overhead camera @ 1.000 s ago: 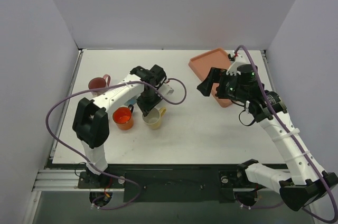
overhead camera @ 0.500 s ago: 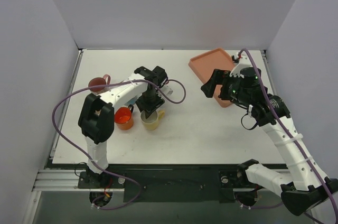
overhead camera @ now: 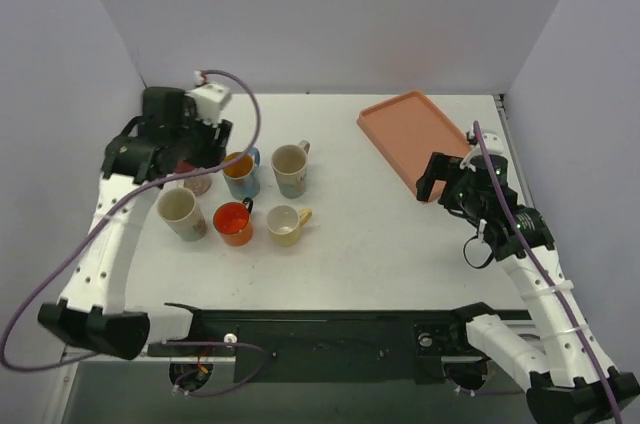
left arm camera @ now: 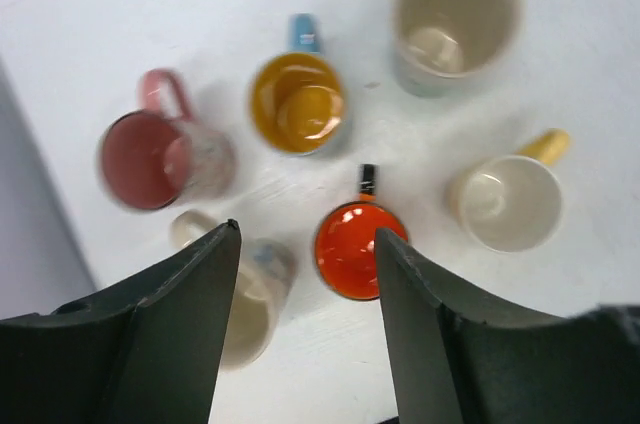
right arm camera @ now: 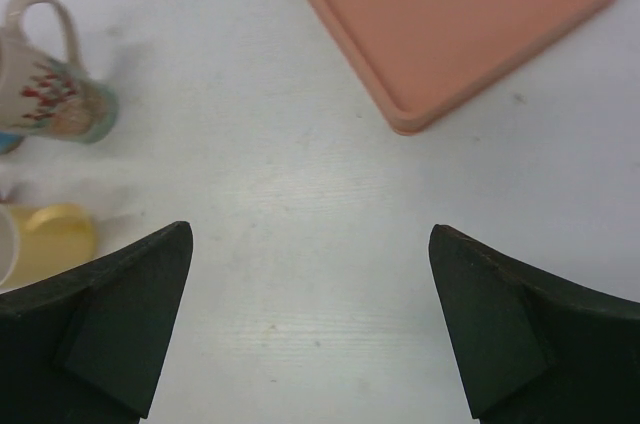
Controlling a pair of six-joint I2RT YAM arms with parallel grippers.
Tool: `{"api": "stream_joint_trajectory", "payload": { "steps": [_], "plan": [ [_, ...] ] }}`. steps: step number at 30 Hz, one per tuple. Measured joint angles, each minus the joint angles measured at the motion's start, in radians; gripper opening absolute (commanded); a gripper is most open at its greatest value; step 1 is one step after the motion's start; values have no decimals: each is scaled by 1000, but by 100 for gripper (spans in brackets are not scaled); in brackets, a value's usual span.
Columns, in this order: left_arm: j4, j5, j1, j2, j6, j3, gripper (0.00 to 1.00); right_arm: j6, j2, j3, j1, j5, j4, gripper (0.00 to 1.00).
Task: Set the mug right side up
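Note:
The cream mug with a yellow handle [overhead camera: 287, 225] [left arm camera: 505, 205] [right arm camera: 40, 240] stands upright on the table, mouth up, with nothing touching it. My left gripper [overhead camera: 195, 149] [left arm camera: 306, 232] hangs high over the back left of the table, open and empty, well apart from that mug. My right gripper [overhead camera: 432, 179] [right arm camera: 310, 232] is open and empty over bare table, just in front of the tray.
Other upright mugs cluster at the left: orange [overhead camera: 233, 223], plain cream [overhead camera: 180, 212], blue with yellow inside [overhead camera: 240, 174], patterned [overhead camera: 290, 169], and a pink one [left arm camera: 140, 159] partly under my left gripper. A salmon tray [overhead camera: 405, 129] lies at the back right.
My left gripper opened, let go of the yellow-handled mug and rose away to the back left. My right arm drew back toward the right and the near side.

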Motion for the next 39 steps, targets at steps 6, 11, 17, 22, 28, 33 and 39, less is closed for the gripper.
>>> {"api": "stream_joint_trajectory", "payload": {
  "steps": [6,11,17,22,28,33,39],
  "plan": [
    [247,1,303,-393,-63,-352,77,5,-132,-163,-53,268,-15,100],
    [422,-51,330,-708,-134,-748,88,42,-254,-277,-56,443,-13,100],
    [645,-97,331,-1003,-197,-1091,88,113,-319,-350,-56,562,-11,100],
    [732,-112,331,-1002,-259,-1170,88,130,-320,-364,-56,563,28,100],
    [794,-118,331,-943,-301,-1179,89,137,-354,-472,-56,550,85,100],
    [822,-99,331,-934,-302,-1200,89,135,-408,-537,-56,546,110,100],
    [831,-87,331,-905,-299,-1211,90,138,-468,-576,-56,560,148,100]
  ]
}}
